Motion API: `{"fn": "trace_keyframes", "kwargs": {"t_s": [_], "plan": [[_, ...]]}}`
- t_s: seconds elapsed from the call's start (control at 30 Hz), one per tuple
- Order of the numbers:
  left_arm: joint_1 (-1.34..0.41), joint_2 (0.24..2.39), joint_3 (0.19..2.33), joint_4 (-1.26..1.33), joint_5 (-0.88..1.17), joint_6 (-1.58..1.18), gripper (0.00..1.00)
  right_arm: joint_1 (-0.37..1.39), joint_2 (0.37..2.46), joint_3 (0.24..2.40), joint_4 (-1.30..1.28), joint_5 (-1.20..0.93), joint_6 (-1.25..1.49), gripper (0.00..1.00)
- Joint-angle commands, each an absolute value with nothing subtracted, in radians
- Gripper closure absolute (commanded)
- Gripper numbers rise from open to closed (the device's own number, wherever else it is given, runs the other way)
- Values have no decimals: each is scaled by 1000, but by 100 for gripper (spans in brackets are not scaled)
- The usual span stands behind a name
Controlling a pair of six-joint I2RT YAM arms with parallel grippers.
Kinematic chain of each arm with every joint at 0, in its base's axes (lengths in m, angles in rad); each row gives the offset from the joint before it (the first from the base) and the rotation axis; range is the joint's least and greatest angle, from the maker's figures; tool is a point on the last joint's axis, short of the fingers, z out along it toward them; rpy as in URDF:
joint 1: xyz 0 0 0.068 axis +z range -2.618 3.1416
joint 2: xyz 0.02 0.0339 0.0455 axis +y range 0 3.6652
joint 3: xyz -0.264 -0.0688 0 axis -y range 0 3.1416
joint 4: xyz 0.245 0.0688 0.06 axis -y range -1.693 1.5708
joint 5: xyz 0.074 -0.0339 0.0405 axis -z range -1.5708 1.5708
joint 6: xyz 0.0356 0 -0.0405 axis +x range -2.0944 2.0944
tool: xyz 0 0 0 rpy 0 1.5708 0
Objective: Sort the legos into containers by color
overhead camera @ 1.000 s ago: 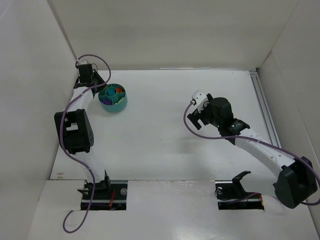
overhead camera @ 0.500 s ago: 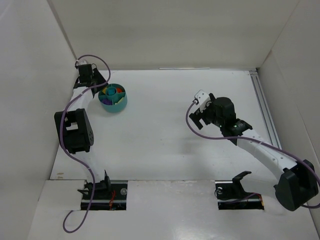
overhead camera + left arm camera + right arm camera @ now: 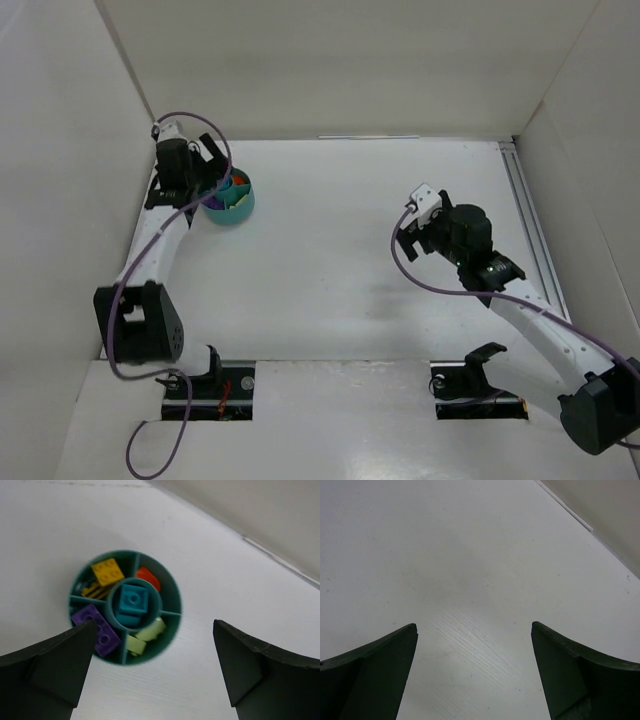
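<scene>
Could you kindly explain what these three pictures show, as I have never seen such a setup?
Two robot arms are bolted at a white table's near edge, each ending in a two-finger pincer. One picture looks down on both; the other two come from wrist cameras, the dark corner shapes being fingers. The left pincer hovers open above a round teal bowl whose compartments hold yellow, orange, purple and lime bricks, a teal brick in the centre. The right pincer is open over the table. Neither holds anything.

Your left arm stretches far forward; the left gripper (image 3: pixel 216 166) points more sideways than down, jaws spread wide; your right arm reaches forward, the right gripper (image 3: pixel 473 626) likewise spread, holding nothing.
</scene>
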State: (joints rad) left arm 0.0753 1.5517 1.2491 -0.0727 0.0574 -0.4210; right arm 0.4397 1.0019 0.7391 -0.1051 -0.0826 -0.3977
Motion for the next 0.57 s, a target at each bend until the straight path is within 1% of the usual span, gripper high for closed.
{"fn": "trace_keyframes", "kwargs": {"t_s": [0.0, 0.07, 0.1, 0.2, 0.23, 0.27, 0.33, 0.43, 0.53], "plan": [[-39, 1327, 1093, 24, 49, -448, 1, 417, 931, 701, -112, -60, -344, 0], [-102, 1226, 996, 35, 16, -497, 1, 407, 902, 687, -136, -31, -318, 0], [-176, 1194, 898, 46, 0, -511, 1, 407, 888, 674, -170, -20, -305, 0], [-309, 1087, 768, 46, -113, -546, 1, 407, 829, 644, -245, 35, -278, 0], [-398, 1068, 750, 31, -151, -558, 1, 407, 795, 635, -259, 50, -278, 0], [-435, 1051, 735, 15, -211, -571, 1, 407, 779, 635, -277, 99, -262, 0], [-501, 1016, 690, -23, -225, -623, 1, 397, 750, 612, -319, 139, -252, 0], [-537, 993, 629, -14, -213, -663, 1, 397, 694, 588, -330, 170, -242, 0], [-578, 992, 618, -14, -213, -684, 1, 397, 634, 575, -339, 210, -233, 0]]}}
